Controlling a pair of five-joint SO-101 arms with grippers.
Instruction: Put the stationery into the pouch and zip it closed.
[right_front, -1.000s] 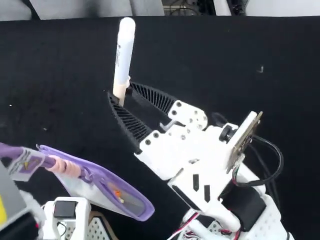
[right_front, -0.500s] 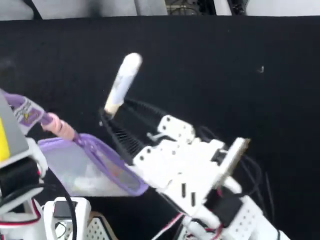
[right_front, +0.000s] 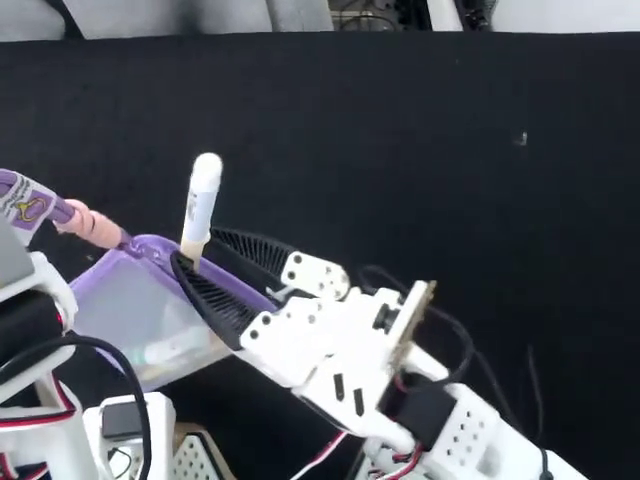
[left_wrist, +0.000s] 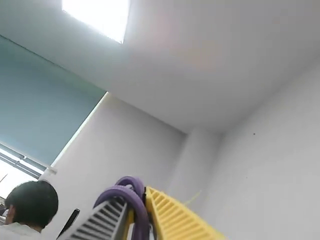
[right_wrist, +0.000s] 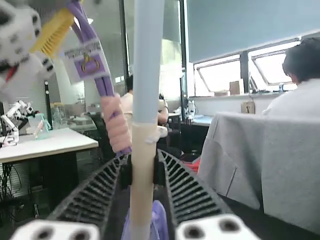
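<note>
The right gripper (right_front: 190, 262), with black ribbed fingers, is clamped on the cream lower end of a white-capped marker pen (right_front: 203, 195). The pen stands upright at the upper edge of the translucent purple zip pouch (right_front: 140, 305), above the black table (right_front: 450, 150). The left gripper (left_wrist: 136, 197), with one yellow and one grey finger, is closed on the pouch's purple strap loop (left_wrist: 125, 185).

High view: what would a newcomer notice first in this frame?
A white marker stands nearly upright, pinched between the black ribbed fingers of the right gripper, at the rim of the purple pouch. The left gripper holds that pouch by its strap, at the left of the black table.
</note>
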